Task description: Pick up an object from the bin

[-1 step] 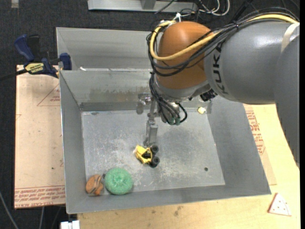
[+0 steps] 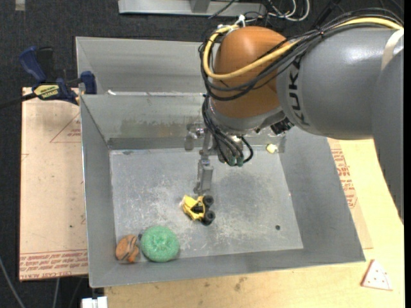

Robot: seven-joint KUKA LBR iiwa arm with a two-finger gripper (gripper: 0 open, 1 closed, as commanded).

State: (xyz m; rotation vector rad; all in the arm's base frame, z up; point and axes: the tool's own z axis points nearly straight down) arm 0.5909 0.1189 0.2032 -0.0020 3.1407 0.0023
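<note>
Poised low over the middle of the bin (image 2: pixel 141 185), the hand (image 2: pixel 204 186) hangs just above a small yellow-and-black toy (image 2: pixel 197 208), perhaps a little vehicle. Whether the hand is open or closed cannot be told from this angle. The toy lies on the bin floor, a little toward the near wall. It looks like hard plastic: light, stiff and probably somewhat slippery. If the black parts are wheels, it may roll or skid when nudged. The safest hold is likely across the yellow body rather than on the black parts. A green round scrubber (image 2: pixel 159 244) and a brown lump (image 2: pixel 128 249) sit side by side in the near left corner, well apart from the toy.
</note>
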